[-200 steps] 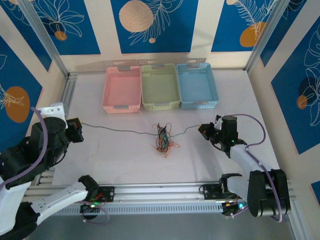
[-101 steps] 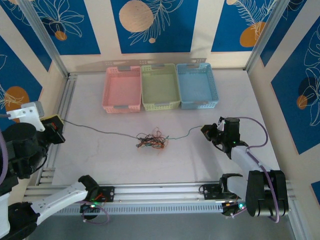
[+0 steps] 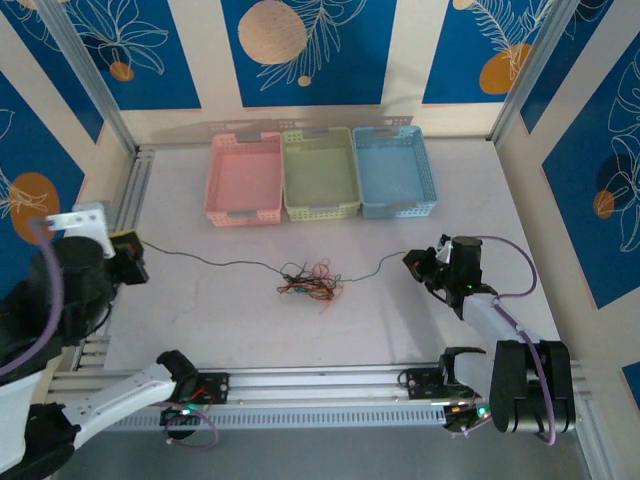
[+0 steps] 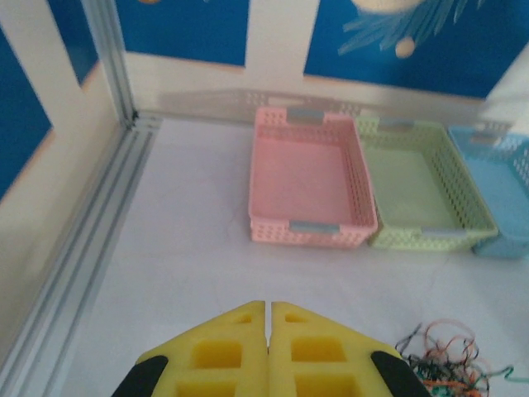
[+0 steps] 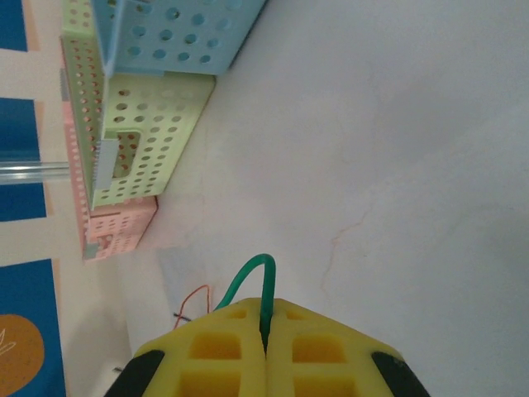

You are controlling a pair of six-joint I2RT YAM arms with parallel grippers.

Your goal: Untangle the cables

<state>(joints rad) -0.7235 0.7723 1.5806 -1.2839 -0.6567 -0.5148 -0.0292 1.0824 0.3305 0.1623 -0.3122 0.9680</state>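
While both arms reach over the bench (image 3: 250, 330), the left gripper (image 3: 132, 268) is pressed together at a dark strand's (image 3: 210, 260) end and the right gripper (image 3: 412, 262) pinches a green strand (image 5: 246, 283). The cables (image 3: 310, 283) bunch between them, with 3 baskets (image 3: 320, 172) beyond.

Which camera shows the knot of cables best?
Top external: the whole knot of cables lies mid-table, strands stretching out both sides. Left wrist catches part at its bottom-right corner; right wrist has a green cable pinched in the right hand.

Black, red-orange cables (image 3: 310, 282); yellow fingers (image 4: 248, 372)
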